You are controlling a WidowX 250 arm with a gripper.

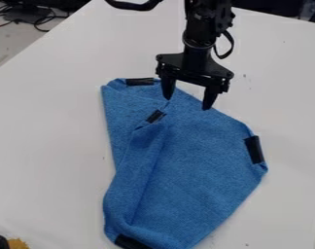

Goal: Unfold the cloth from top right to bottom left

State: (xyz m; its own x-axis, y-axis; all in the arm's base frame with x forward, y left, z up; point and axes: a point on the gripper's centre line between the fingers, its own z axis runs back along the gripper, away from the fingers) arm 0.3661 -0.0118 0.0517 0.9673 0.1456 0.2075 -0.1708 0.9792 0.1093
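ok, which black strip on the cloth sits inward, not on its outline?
The middle strip, below and picture-left of the open fingers. The top strip, right strip and bottom strip all sit on the cloth's outline.

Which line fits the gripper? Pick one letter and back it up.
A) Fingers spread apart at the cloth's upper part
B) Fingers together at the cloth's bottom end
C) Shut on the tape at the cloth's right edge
A: the gripper is at the upper part of the blue cloth, with blue fabric visible between its separated fingertips.
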